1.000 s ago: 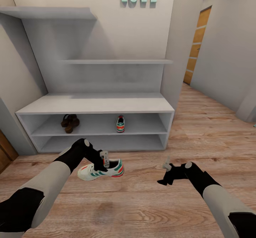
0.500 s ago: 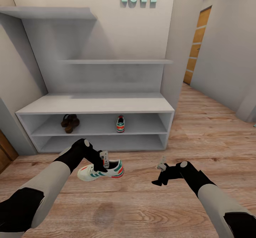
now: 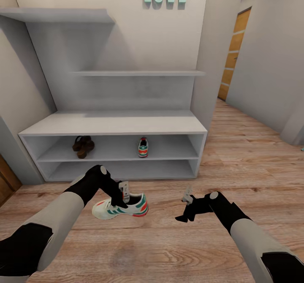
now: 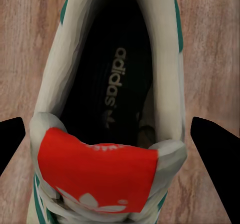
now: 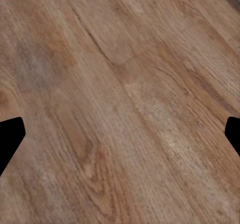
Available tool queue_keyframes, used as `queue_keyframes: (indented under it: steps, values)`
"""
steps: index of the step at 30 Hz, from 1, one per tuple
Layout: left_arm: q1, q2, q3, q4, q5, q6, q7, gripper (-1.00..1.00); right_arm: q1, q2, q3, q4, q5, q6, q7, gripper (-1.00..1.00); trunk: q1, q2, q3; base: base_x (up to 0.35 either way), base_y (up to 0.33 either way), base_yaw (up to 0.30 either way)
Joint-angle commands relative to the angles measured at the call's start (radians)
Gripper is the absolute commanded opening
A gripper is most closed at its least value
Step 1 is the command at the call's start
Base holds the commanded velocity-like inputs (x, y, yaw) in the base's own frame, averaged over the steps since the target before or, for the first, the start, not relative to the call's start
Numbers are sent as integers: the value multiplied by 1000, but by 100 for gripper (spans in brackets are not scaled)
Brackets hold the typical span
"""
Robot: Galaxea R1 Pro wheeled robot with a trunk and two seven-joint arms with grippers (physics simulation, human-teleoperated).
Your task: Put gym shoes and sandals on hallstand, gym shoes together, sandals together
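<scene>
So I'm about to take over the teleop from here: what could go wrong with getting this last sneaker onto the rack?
1. The left gripper has closed in on the sides of the gym shoe on the floor; a pinch on the soft collar could slip.
2. The other gym shoe sits mid-shelf on the hallstand; pushing this one in could knock it.
3. The sandals occupy the same shelf's left, so placing it there would split the pairs.

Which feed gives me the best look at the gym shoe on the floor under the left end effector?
The left wrist view: the gym shoe sits close up between the fingers, its opening and red tongue clear. The head view shows it whole but small, side-on, partly behind the left end effector. The right wrist view looks at floor planks.
</scene>
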Motion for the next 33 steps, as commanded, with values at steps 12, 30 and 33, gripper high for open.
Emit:
queue_keyframes:
  steps: [12,30,33]
  values:
    - [0,-12,-29,-1,0,-4,-15,-100,0,26,1,0,0,0,32,100,0,0,0,0,0,0]
    - [0,-31,-48,-8,0,-2,-15,-100,0,91,88,0,0,1,96,100,0,0,0,0,0,0]
    - [0,-32,-49,-8,0,-2,-14,-100,0,98,91,0,0,2,97,100,0,0,0,0,0,0]
